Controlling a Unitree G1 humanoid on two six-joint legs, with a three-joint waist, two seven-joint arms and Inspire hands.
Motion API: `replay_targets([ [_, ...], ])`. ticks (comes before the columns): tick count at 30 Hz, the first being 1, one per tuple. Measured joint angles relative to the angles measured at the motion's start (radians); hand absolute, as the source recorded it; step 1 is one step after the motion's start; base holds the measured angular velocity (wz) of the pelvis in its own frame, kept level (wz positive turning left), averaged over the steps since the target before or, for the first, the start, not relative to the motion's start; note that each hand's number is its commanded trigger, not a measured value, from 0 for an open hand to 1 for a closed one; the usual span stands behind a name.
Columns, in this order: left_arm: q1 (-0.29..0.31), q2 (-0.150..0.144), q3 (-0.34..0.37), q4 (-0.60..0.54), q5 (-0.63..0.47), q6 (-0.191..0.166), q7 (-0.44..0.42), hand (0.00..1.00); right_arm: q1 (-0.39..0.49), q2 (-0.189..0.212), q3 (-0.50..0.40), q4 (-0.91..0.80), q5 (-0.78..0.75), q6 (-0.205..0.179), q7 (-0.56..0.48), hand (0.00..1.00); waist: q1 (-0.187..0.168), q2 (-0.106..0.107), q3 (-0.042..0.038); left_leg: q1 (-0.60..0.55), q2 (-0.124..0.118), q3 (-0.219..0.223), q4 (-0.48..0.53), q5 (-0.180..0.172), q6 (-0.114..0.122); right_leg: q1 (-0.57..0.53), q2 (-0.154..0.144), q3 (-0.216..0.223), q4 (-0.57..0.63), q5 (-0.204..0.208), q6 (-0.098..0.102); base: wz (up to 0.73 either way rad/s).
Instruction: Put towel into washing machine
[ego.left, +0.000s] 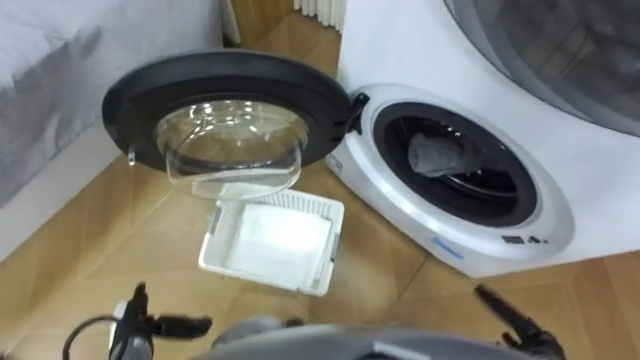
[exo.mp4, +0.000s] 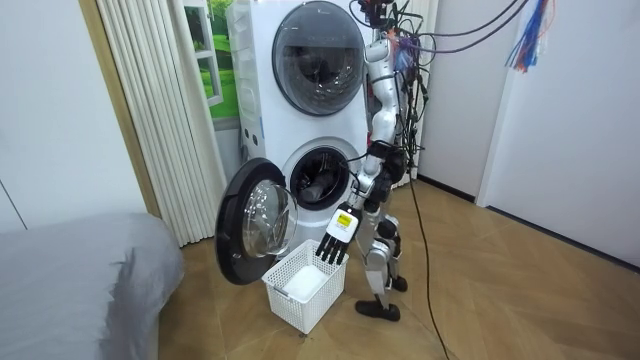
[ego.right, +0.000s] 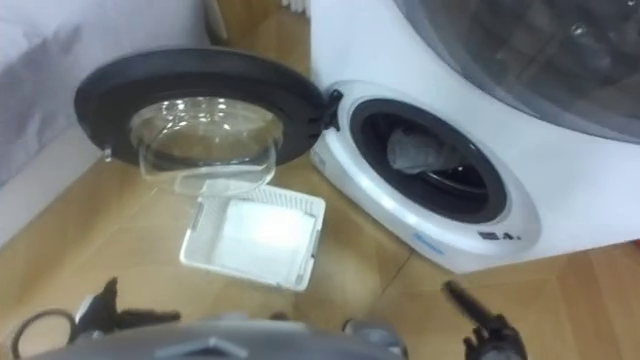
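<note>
The left hand (ego.left: 180, 324) and right hand (ego.left: 502, 306) hold nothing, fingers straight. The grey towel (ego.left: 435, 155) lies in the washing machine (ego.left: 390, 197) mouth, well beyond the right fingers. Loading looks done; next comes probably pushing it deeper.

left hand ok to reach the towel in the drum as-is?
Likely yes. Door is swung wide, towel sits at the front of the drum, nothing between. Left hand hangs open over the basket, so it must lift first.

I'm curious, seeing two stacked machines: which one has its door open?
The lower machine: its door stands wide open, while the upper machine is shut.
</note>
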Motion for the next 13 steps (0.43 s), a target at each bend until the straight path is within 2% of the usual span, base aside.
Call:
replay_targets([
  [1,-0.001,-0.003,0.000,0.009,0.000,0.000,0.007,0.00,0.003,0.004,0.031,0.003,-0.069,0.000,0.005,0.00,0.000,-0.004,0.0004,0.005,0.002,0.000,0.000,-0.001,-0.002,0.008,0.002,-0.001,-0.005,0.000,-0.002,0.00],
  [2,-0.002,-0.012,0.000,0.018,0.000,0.000,0.019,0.00,0.002,0.008,0.048,0.009,-0.121,0.004,0.010,0.00,0.003,-0.006,-0.0040,0.006,0.003,0.000,0.001,-0.002,-0.004,0.013,0.005,-0.001,-0.016,0.002,-0.005,0.00],
  [5,-0.001,-0.027,0.000,0.042,0.000,0.000,0.023,0.00,0.000,0.028,0.066,0.011,-0.231,0.008,0.011,0.00,0.004,-0.004,-0.0052,0.012,0.006,0.000,0.002,-0.003,-0.006,0.018,0.007,-0.002,-0.017,0.003,-0.006,0.00],
  [7,-0.001,-0.032,0.000,0.045,0.000,0.000,0.034,0.00,-0.001,0.039,0.067,0.033,-0.270,0.009,0.021,0.00,0.006,-0.009,-0.0038,0.023,0.009,0.005,-0.001,-0.006,-0.009,0.025,0.011,0.003,-0.017,0.003,-0.006,-0.08],
  [10,-0.004,-0.039,0.022,0.076,0.001,0.002,0.036,0.00,-0.002,0.043,0.067,0.039,-0.326,0.019,0.043,0.00,0.027,-0.008,0.0005,0.039,0.014,0.012,-0.001,-0.011,-0.011,0.037,0.017,0.023,-0.019,0.003,-0.006,-0.11],
  [13,-0.005,-0.043,0.040,0.087,0.005,0.008,0.035,0.00,0.001,0.042,0.075,0.052,-0.326,0.020,0.063,0.00,0.029,-0.005,0.0004,0.057,0.017,0.009,0.000,-0.022,-0.015,0.065,0.023,0.027,-0.035,0.003,-0.008,-0.04],
])
